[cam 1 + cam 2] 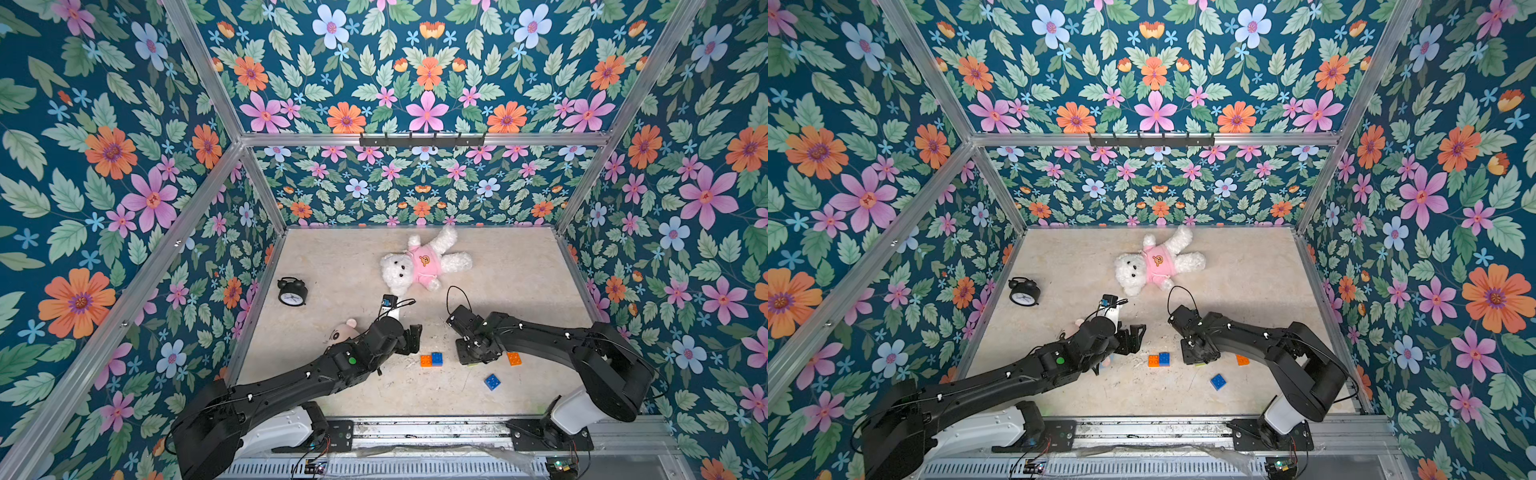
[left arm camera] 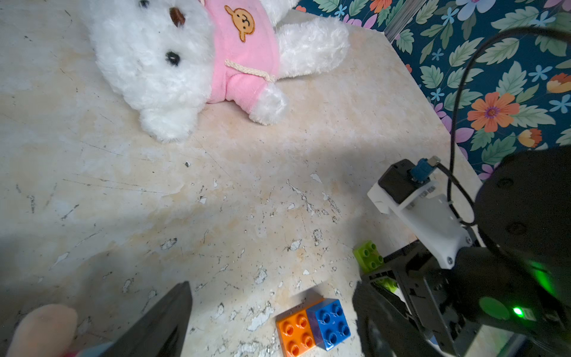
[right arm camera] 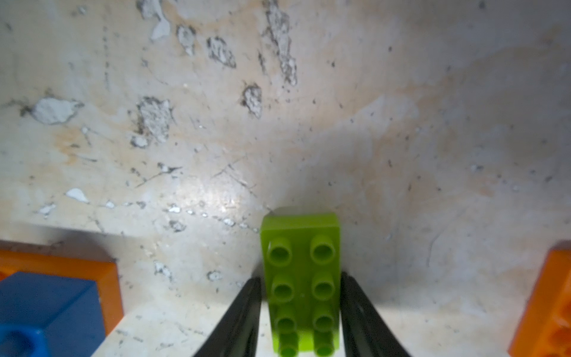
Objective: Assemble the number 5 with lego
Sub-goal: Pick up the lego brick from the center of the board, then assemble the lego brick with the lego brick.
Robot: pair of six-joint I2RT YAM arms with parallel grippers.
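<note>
While the lime green brick (image 3: 301, 235) lies studs-up between the fingers of my right pincer (image 3: 300, 278), I see its long axis running straight along those fingers, its far end poking out past the tips. The pincer pinches it by its two long sides. Whether it rests on the surface (image 1: 519, 282) or hangs just above it, I cannot tell.

Beside it sits a long orange brick (image 1: 424, 361), studs up, its long axis running left to right in both top views. A blue brick (image 1: 437, 357) is pressed onto the half nearer the right pincer. On that pincer's other side a second orange brick (image 1: 514, 358) lies flat, partly hidden by my right arm. A loose blue brick (image 1: 492, 381) lies nearer the robot's base, turned cornerwise, apart from the rest.

My left pincer (image 1: 412, 340) hangs spread wide, holding nothing, near the orange-and-blue pair. Farther back lie a white teddy bear (image 1: 419, 264) and a black alarm clock (image 1: 292, 292).
</note>
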